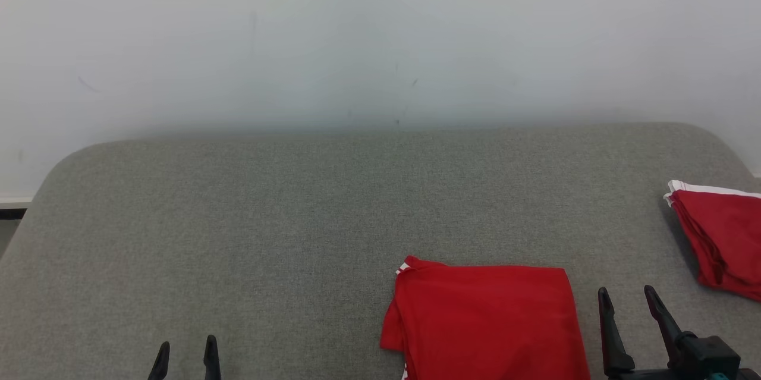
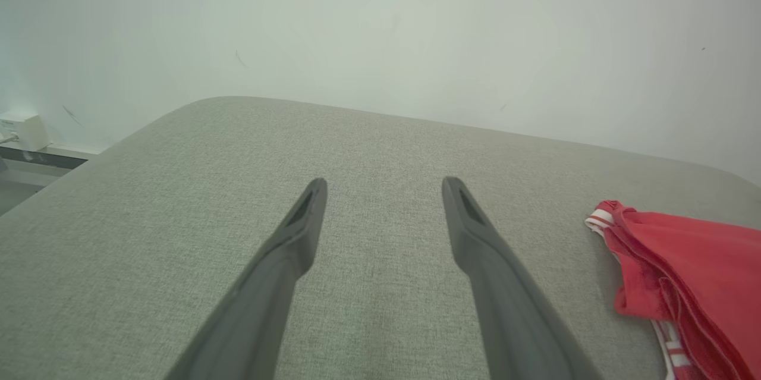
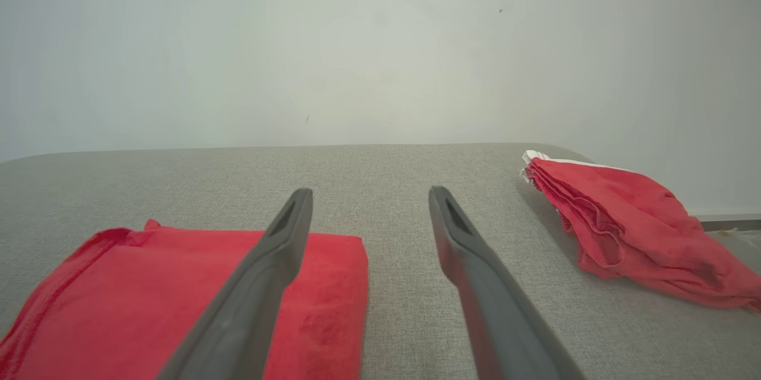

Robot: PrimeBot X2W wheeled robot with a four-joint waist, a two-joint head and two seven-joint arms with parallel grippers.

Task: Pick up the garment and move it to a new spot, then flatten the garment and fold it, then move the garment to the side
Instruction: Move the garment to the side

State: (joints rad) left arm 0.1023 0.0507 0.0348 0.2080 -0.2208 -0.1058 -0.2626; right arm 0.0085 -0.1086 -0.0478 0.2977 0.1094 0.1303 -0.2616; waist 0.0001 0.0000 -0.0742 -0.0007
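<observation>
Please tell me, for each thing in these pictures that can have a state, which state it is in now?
left gripper: open, empty.
right gripper: open, empty, just to the right of the folded red garment.
folded red garment: folded into a flat rectangle, lying free, not held.
second red garment: loosely folded, rumpled, lying far to the right, not held.

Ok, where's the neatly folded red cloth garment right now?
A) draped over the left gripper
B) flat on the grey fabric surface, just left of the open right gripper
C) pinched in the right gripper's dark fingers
B: the folded red cloth garment lies flat on the grey fabric surface, just left of the right gripper, whose fingers stand apart with nothing between them.
</observation>
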